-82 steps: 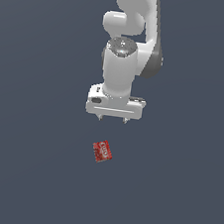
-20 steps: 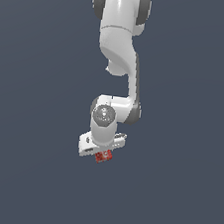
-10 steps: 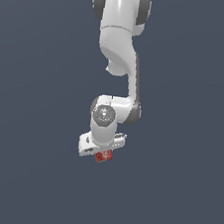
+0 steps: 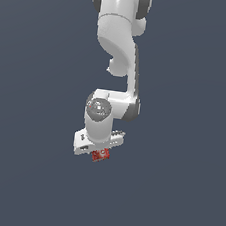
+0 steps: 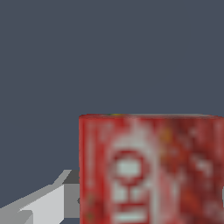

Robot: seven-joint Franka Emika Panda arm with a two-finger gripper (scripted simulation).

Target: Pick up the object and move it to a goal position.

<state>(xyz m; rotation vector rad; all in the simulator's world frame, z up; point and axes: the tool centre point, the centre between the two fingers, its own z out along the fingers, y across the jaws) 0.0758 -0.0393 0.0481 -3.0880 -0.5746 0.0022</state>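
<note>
One small red box (image 4: 100, 155) sits right under the gripper (image 4: 98, 152), though whether the jaws clamp it I cannot tell, so any off-centre hold could let it slip in transit.

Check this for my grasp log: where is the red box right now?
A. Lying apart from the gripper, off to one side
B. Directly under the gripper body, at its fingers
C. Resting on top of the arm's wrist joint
B: in the exterior view the red box sits right under the white gripper, and it fills the wrist view beside a finger.
</note>
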